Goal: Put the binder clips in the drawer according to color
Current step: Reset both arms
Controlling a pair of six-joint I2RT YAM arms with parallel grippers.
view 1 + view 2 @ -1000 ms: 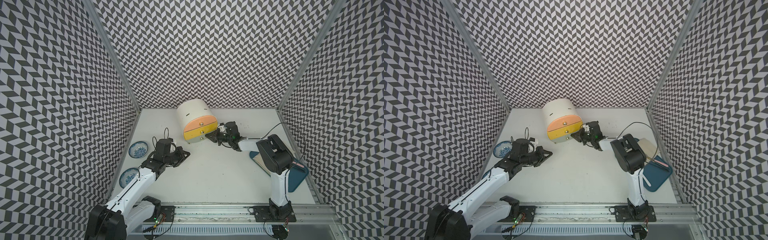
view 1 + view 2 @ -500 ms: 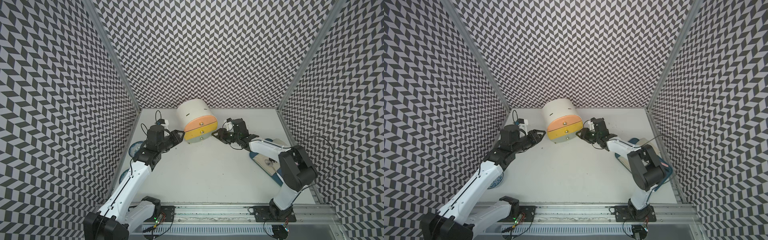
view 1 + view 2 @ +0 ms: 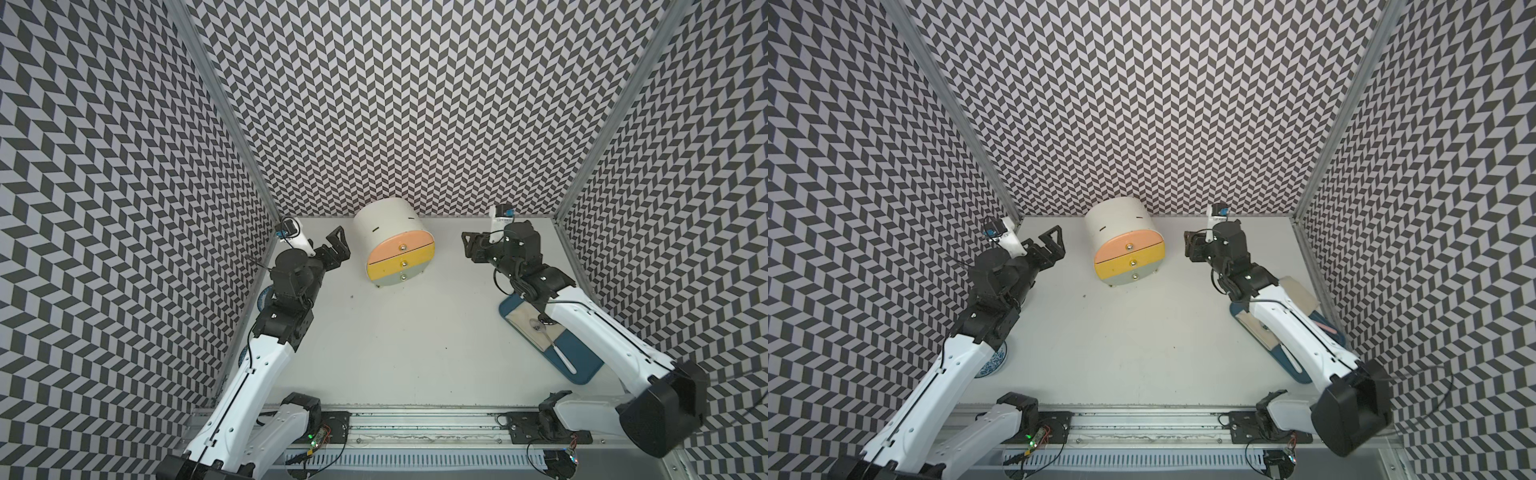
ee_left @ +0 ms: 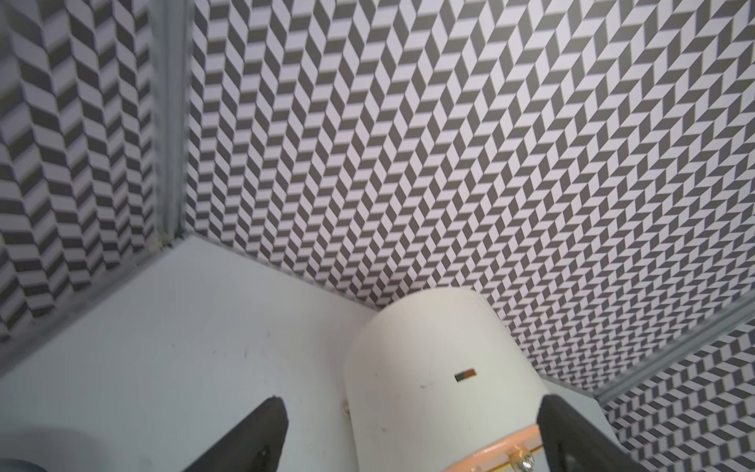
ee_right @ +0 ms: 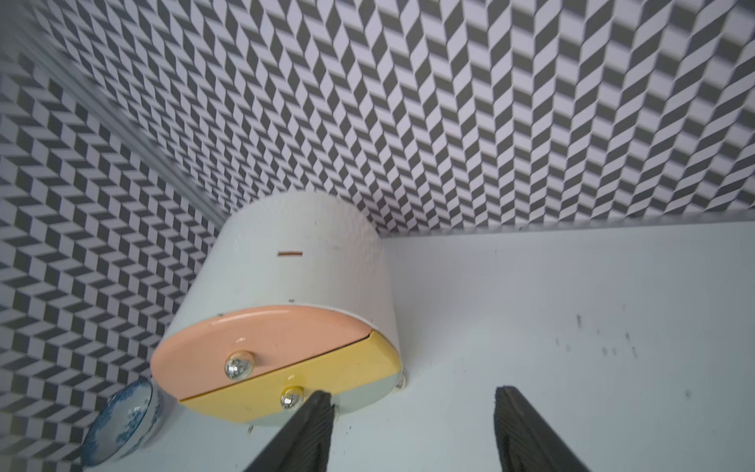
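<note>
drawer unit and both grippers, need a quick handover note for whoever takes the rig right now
Left gripper: open, empty, beside the drawer unit.
Right gripper: open, empty, on the unit's opposite side.
Drawers: all three shut.
Binder clips: none visible in any view; whether they are inside the drawers cannot be told.
Left to do: check the blue-patterned dish, its contents hidden here; sort any clips found by color.

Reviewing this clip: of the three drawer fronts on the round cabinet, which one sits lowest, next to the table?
The pale grey-green drawer, a thin sliver under the yellow drawer; the peach drawer is on top. All three look shut.
</note>
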